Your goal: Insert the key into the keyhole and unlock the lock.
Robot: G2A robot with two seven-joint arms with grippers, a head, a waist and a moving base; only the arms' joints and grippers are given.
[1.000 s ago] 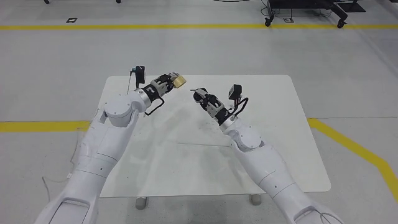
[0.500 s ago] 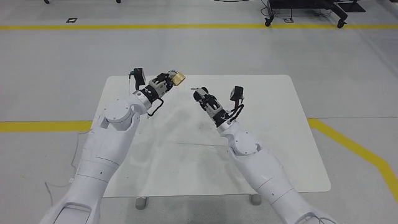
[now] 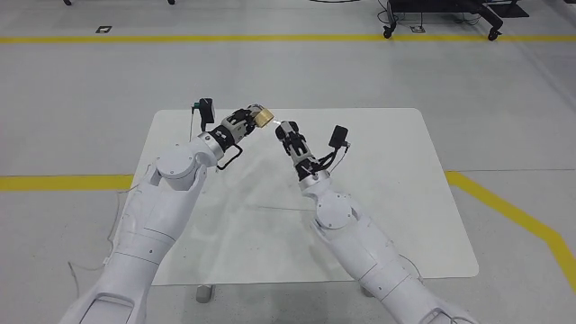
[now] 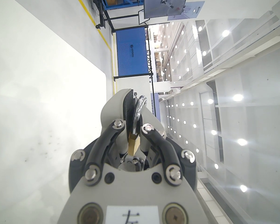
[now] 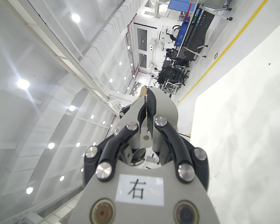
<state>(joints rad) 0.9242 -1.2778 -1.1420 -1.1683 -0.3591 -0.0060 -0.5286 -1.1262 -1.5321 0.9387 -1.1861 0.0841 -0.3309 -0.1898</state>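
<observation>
Right fingers closer, pinching key aimed lockward, left fingers pinching lock

One lock: one brass body, one shackle. One key. Two grippers: left gripper, right gripper; two fingers each. One tabletop.

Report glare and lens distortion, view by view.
Top view: even light, no glare on the lock. Left wrist view: the table is washed out white, ceiling lamps flare, straight lines bow around the left tool. Right wrist view: lamps throw starred flares, lines curve, and the key in the right tool hardly shows.
</observation>
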